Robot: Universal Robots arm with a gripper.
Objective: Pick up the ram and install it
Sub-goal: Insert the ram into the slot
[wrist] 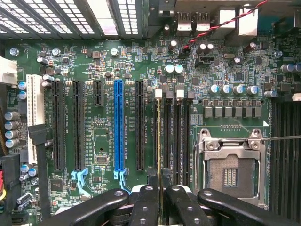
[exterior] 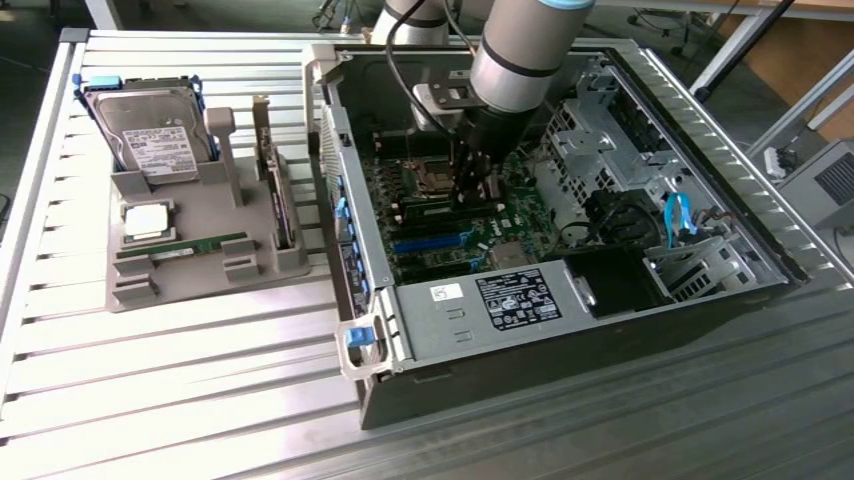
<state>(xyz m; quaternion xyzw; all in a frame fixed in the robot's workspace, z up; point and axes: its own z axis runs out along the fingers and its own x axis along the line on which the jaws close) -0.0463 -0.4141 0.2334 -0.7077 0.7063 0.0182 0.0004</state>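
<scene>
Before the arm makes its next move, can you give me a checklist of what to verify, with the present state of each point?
1. Ram gripped: ok, the gripper is shut on the ram, seen edge-on.
2. Ram parallel to the memory slots: ok.
3. Ram fully seated: cannot tell.
4. Slot latches open: cannot tell.
5. Gripper clear of the CPU socket: ok.

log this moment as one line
gripper | shut on ram | ram edge-on at memory slots | inside case
</scene>
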